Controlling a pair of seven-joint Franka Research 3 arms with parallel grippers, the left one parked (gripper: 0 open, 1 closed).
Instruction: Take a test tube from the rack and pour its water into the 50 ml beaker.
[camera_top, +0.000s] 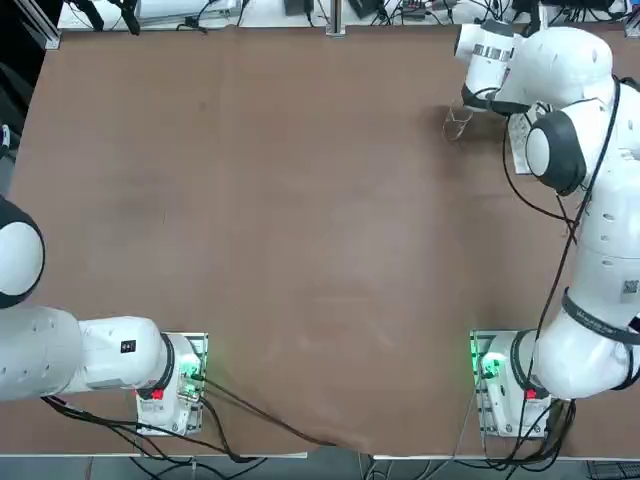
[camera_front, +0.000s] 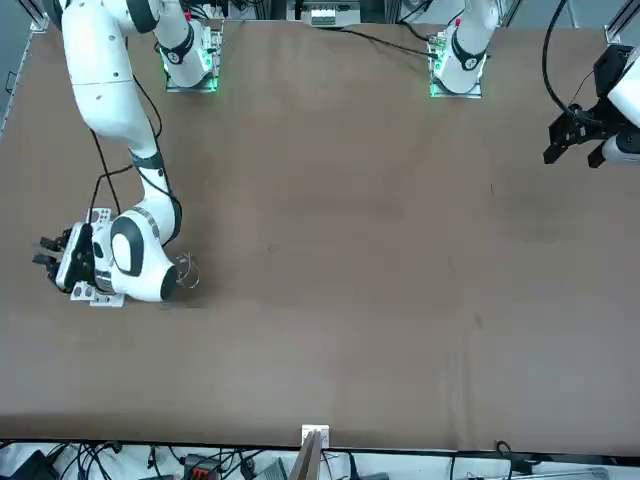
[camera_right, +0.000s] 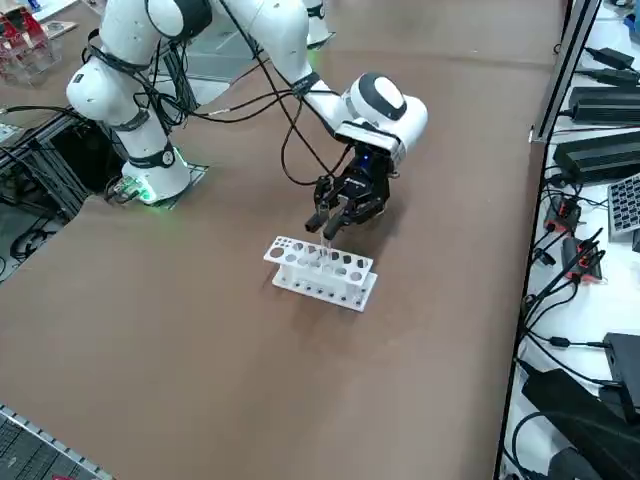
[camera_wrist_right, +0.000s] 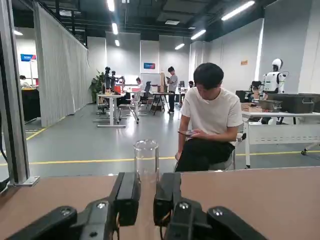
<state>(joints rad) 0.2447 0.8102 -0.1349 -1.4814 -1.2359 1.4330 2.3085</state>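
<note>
Item: right gripper (camera_right: 331, 226), hanging over the rack's (camera_right: 322, 273) far row near the table's (camera_right: 200, 330) right edge; you see its fingers (camera_wrist_right: 128, 196) clamped on the test tube (camera_wrist_right: 146, 159), held upright. Item: 50 ml beaker (camera_top: 459, 120), just beside the wrist. Item: seated person (camera_wrist_right: 209, 125) beyond the table.

Rack (camera_right: 321, 272) near the tabletop's (camera_top: 300, 250) far right corner, close to the right edge. Right gripper (camera_right: 329, 226) directly above rack, pinching a test tube (camera_right: 325, 255) that hangs into the rack's holes. Beaker (camera_wrist_right: 145, 158) just to the left, beside rack.
</note>
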